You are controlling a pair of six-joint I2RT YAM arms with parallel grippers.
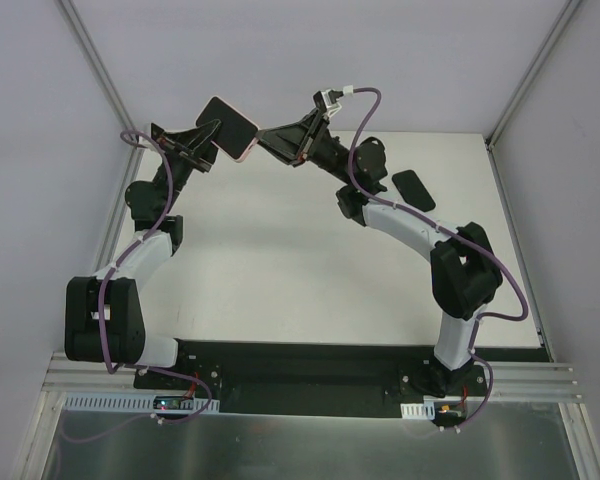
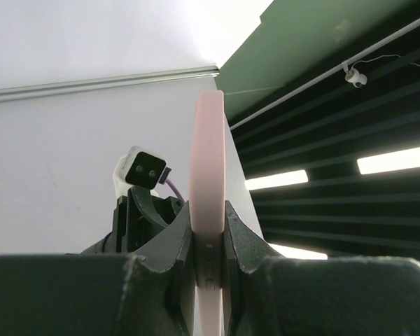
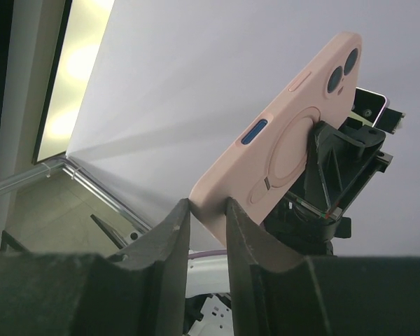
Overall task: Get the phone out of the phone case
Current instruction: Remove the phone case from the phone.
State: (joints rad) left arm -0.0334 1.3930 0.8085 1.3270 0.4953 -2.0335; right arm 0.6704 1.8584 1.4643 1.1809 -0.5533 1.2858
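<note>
My left tool (image 2: pixel 208 234) is clenching the phone case (image 2: pixel 210 147) edgewise, aloft; my right tool (image 3: pixel 206 213) is straddling its 3 o'clock corner, grip unclear.

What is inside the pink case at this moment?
A black phone sits in the case, face showing from above. Its sides and back are covered by the case.

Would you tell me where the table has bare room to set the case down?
The middle of the table is bare, between the left arm, the right arm and the base plate. The far edge is crowded, where the left gripper and right gripper meet at the phone case; so is the far right, around the black slab.
</note>
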